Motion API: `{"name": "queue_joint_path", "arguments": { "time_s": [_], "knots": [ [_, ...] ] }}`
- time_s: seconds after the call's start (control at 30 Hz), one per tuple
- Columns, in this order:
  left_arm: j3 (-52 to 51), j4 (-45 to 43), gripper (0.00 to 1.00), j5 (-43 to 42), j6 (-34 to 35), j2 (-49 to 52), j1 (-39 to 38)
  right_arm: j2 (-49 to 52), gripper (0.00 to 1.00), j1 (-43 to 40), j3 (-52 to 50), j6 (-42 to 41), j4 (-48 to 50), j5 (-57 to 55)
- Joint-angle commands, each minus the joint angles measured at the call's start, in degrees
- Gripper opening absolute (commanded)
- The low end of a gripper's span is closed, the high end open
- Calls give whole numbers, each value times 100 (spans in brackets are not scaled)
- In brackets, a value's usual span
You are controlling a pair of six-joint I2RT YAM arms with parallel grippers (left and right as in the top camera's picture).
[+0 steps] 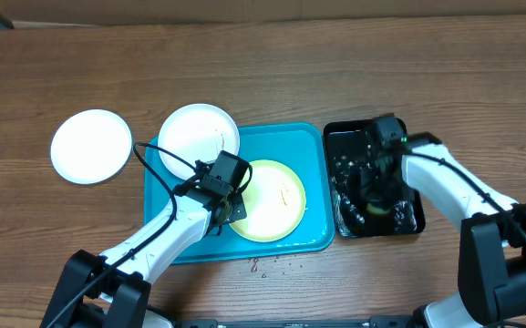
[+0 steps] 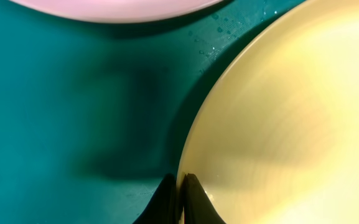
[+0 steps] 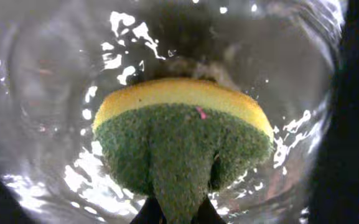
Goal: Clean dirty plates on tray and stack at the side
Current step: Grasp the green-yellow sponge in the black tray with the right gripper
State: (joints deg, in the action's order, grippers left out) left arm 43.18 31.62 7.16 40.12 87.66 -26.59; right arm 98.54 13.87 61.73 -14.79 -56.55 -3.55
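1. Pale yellow rim is what the left gripper (image 2: 180, 202) has hold of. Its two dark fingers stand almost together, nipped on the very edge of the pale yellow plate (image 2: 291, 124), at the plate's left side in the overhead view.
2. That plate lies flat inside the turquoise tray (image 2: 55, 124), in its right half. A few faint reddish marks show toward the plate's right side from above.
3. The right gripper (image 3: 174, 214) is clamped on a sponge (image 3: 179, 143), with the green scouring face toward the camera and the yellow foam beyond it. It is low over the wet, glinting floor of the black tray (image 1: 345, 137), which sits just right of the turquoise one.
4. I judge that the sponge is taking up water while the left arm steadies the plate for wiping.
5. To do this well:
   - Keep the left pinch firm and low so the plate neither skates nor tips.
   - Lift the sponge clear of the black rim and carry it across.
   - Lay the sponge flat on the marks and scrub in short strokes, staying off the left fingers.
6. Farther out, a white plate (image 1: 199, 132) lies across the tray's upper-left corner, partly over the rim, and bears a thin reddish mark. A second white plate (image 1: 91, 146) rests alone on the bench (image 1: 335, 55), left of the tray. That looks like the place for the stack.
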Motion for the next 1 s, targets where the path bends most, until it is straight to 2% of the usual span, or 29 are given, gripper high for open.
{"name": "queue_joint_path", "arguments": {
  "time_s": [0.0,0.13,0.2,0.27,0.3,0.37,0.47,0.5,0.53,0.7,0.8,0.97],
  "knots": [
    [70,81,4,216,125,20,31,-26,4,-13,645,-28,-267,0],
    [70,131,6,291,365,20,33,-13,4,-13,643,-28,-302,0],
    [70,118,15,291,363,20,33,-13,4,-11,643,-28,-308,2],
    [70,116,33,291,361,20,33,-13,4,-11,643,-28,-273,4],
    [70,116,34,291,361,20,31,-13,4,-11,643,-28,-269,4],
    [70,122,32,291,326,20,31,-13,4,-11,643,-26,-245,4],
    [70,120,24,289,317,20,31,-13,4,-4,643,203,-225,66],
    [70,118,9,291,317,20,31,-13,4,0,643,424,-212,166],
    [70,116,4,289,317,20,33,-13,4,0,643,535,-199,247],
    [70,114,5,282,317,20,31,-13,4,-2,643,542,-164,280],
    [70,111,31,284,317,20,31,-15,4,-2,704,542,-175,503],
    [70,109,36,282,313,20,31,-17,4,2,1268,634,-614,1447]
  ]
}}
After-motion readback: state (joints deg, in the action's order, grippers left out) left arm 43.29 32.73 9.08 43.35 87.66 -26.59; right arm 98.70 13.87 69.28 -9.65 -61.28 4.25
